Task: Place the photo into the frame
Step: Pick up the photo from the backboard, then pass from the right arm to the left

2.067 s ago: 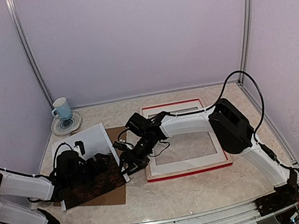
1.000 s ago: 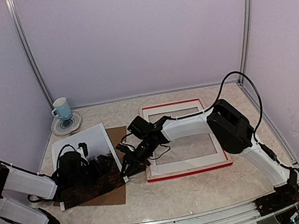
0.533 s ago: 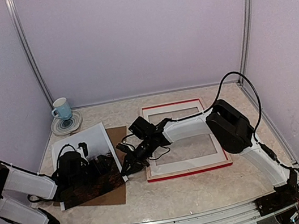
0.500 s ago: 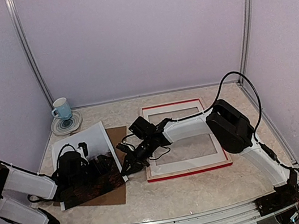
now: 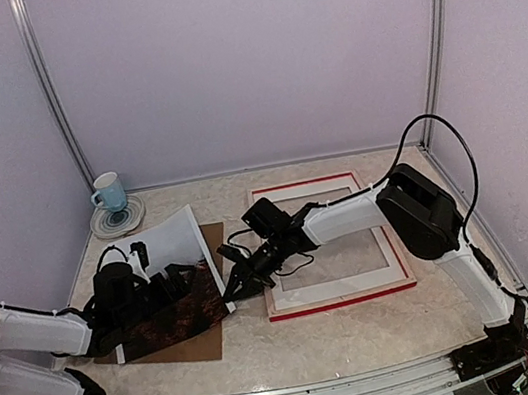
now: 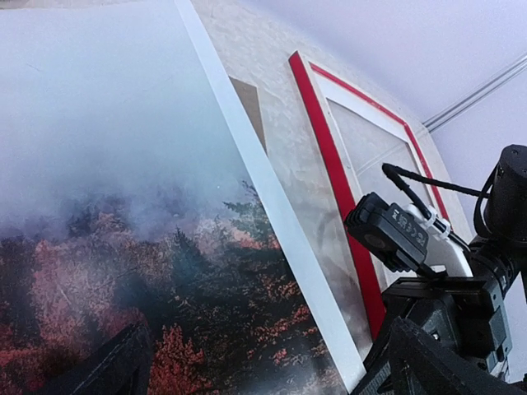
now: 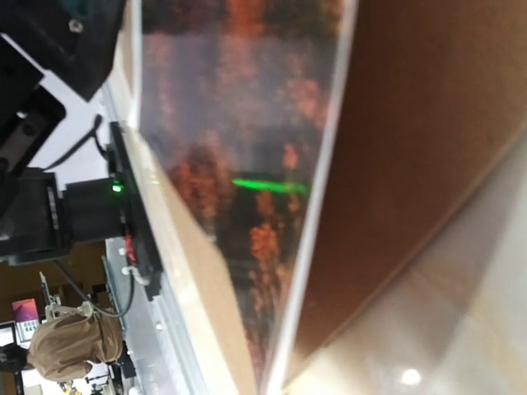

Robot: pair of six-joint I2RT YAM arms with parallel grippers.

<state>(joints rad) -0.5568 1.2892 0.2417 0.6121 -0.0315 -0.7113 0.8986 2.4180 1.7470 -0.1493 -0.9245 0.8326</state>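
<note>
The photo (image 5: 166, 310), grey mist over red-brown trees, lies at the left on a brown board with its right edge raised off it. My right gripper (image 5: 231, 289) is shut on the photo's near right corner; its fingers are out of the right wrist view, where the photo (image 7: 239, 123) runs down to the bottom edge. My left gripper (image 5: 178, 276) hangs open over the photo (image 6: 148, 247), its fingers (image 6: 115, 370) wide apart with nothing between them. The red frame (image 5: 342, 298) lies flat to the right, its left bar (image 6: 325, 140) just beyond the photo's white border.
A brown backing board (image 5: 192, 343) lies under the photo and shows in the right wrist view (image 7: 428, 123). A white mat (image 5: 282, 291) sits inside the frame. A blue cup (image 5: 109, 193) stands on a saucer at the back left. Purple walls enclose the table.
The right gripper closed on the photo's corner and pulled it right. The frame shifted a little to the right. The left gripper stayed open over the photo.
</note>
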